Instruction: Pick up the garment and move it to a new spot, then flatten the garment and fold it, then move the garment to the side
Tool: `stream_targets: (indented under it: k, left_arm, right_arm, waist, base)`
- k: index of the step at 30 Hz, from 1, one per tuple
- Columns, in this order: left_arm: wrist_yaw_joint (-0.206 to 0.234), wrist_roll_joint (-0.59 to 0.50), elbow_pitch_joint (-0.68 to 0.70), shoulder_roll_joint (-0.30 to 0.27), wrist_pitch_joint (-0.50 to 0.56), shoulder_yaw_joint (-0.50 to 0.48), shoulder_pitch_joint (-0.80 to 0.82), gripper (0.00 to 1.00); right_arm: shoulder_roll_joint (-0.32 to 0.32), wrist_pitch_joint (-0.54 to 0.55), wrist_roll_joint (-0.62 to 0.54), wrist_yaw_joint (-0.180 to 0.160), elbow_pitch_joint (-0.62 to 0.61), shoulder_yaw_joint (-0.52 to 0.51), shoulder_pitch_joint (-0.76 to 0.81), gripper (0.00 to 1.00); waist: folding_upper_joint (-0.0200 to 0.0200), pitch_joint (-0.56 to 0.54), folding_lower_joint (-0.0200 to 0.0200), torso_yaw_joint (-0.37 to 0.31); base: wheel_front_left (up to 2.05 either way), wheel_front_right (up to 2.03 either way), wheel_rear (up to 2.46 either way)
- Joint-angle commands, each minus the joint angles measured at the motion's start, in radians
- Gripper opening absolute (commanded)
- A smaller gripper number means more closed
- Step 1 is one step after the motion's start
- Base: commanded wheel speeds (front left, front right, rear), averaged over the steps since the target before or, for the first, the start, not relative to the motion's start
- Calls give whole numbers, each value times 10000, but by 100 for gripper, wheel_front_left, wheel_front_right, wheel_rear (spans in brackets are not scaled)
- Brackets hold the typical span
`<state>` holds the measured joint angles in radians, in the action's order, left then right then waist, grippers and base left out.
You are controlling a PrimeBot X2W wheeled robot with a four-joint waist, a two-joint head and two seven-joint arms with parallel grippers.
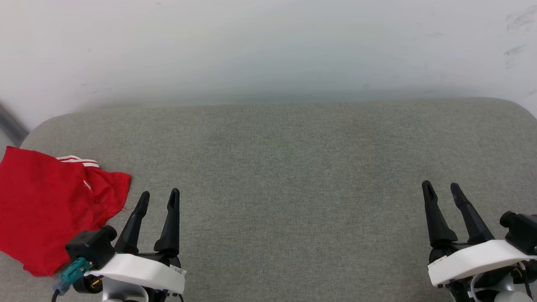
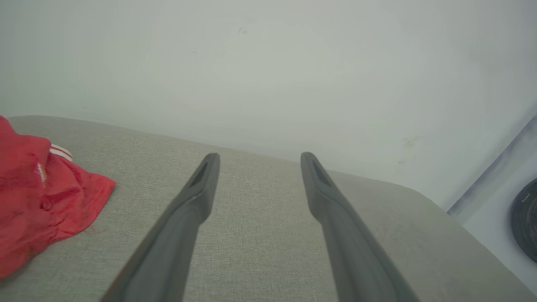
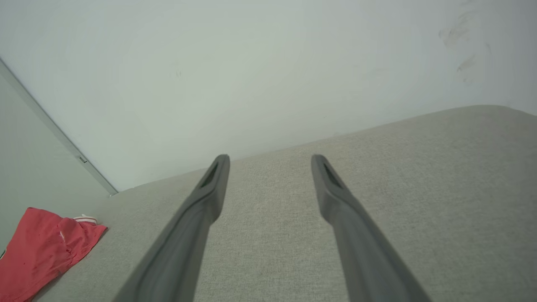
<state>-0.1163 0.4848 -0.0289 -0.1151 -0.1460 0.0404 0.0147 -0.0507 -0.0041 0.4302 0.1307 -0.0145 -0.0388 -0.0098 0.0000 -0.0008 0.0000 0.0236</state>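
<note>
The garment [image 1: 46, 205] is a red folded bundle with a strip of red-and-white trim at its top, lying at the far left of the grey cushioned surface [image 1: 285, 167]. It also appears at the left edge of the left wrist view as the garment [image 2: 37, 201] and at the lower left of the right wrist view as the garment [image 3: 42, 251]. My left gripper [image 1: 159, 199] stands open just right of the cloth, apart from it, nothing between its fingers. My right gripper [image 1: 441, 187] is open at the lower right, far from the garment and holding nothing.
A pale wall [image 1: 268, 50] rises behind the surface's back edge. The surface rounds off at its back left corner [image 1: 46, 123] and back right corner [image 1: 518, 105]. A dark round object [image 2: 526, 218] lies on the floor beyond the right end.
</note>
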Motion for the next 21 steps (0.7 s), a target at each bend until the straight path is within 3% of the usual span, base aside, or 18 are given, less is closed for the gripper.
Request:
stream_targets:
  k: [1,21]
  left_arm:
    - [34,-341,139,-94,-117,55,-19,100]
    - [210,-2169,104,-254,-599,400,-142,100]
  right_arm:
    - [-1,6,-347,-1,-187,-11,32,100]
    - [3,-2,-2019,0,-522,-118,193,100]
  waist:
    - [0,-3,0,9]
    - [0,-31,0,92]
  base:
    - [0,0,0]
    - [0,0,0]
